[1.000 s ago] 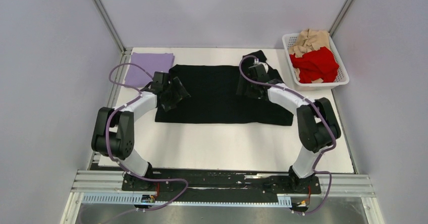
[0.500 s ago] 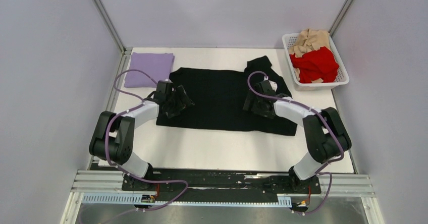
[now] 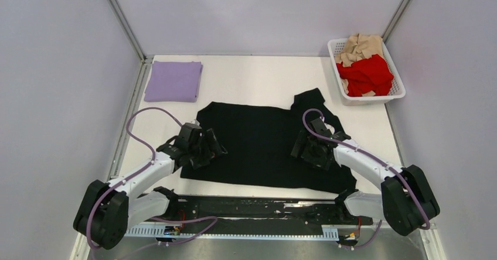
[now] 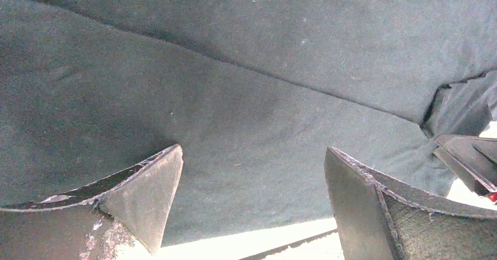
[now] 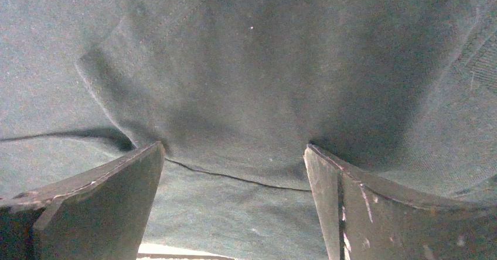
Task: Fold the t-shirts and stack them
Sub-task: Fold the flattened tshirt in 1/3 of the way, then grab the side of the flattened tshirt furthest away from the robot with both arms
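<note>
- Now, set against the view of a second ago, the black t-shirt (image 3: 258, 143) is found drawn toward the near edge of the table (image 3: 264, 72). Its near hem lies close to the arms' base rail.
- A strip of bare white surface is now seen between it and the lavender t-shirt (image 3: 174, 80). The lavender one is unmoved at the far left corner, folded into a flat rectangle.
- Both arms are drawn back and folded low, where earlier they were stretched out over the table.
- The left gripper (image 3: 202, 149) is set on the shirt's left edge and the right gripper (image 3: 310, 146) on its right part, below the raised sleeve.
- In both wrist views the jaws are spread wide, with black cloth filling the gap between them.
- The cloth is shown as a matte, fine knit. A long crease is seen in the left wrist view, and a soft bunched ridge between the fingertips in the right.
- The fingers (image 4: 146, 195) are dark wedges, scuffed pale along their edges.
- A white latticed basket (image 3: 375, 99) at the far right is filled with a crumpled red t-shirt (image 3: 366, 72) and a tan t-shirt (image 3: 360, 46).
</note>
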You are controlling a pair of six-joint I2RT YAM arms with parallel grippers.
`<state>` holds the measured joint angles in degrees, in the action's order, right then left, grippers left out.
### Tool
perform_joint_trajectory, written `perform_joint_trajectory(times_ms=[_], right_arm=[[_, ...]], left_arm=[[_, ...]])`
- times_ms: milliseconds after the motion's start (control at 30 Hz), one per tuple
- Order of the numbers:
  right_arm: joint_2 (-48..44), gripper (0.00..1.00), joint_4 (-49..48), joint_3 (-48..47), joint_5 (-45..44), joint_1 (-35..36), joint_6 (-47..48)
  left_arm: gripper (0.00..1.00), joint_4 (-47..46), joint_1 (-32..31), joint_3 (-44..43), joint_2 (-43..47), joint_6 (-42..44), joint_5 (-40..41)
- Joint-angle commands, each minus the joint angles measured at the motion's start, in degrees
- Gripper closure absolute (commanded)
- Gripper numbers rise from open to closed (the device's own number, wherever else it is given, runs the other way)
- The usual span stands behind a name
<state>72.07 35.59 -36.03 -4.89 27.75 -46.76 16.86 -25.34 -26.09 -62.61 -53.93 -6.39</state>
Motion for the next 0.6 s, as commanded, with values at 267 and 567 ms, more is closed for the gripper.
perform_joint_trajectory(times_ms=[267, 567], right_arm=[[-1.49, 0.00, 7.64, 1.79, -2.91, 0.33, -2.81], [-14.61, 0.00, 1.97, -2.47, -6.55, 0.29, 4.83]], left_arm=[[0.00, 13.35, -3.78, 4.25, 4.14, -5.30, 1.72], [0.00, 16.78, -3.83, -10.25, -2.64, 0.78, 10.48]])
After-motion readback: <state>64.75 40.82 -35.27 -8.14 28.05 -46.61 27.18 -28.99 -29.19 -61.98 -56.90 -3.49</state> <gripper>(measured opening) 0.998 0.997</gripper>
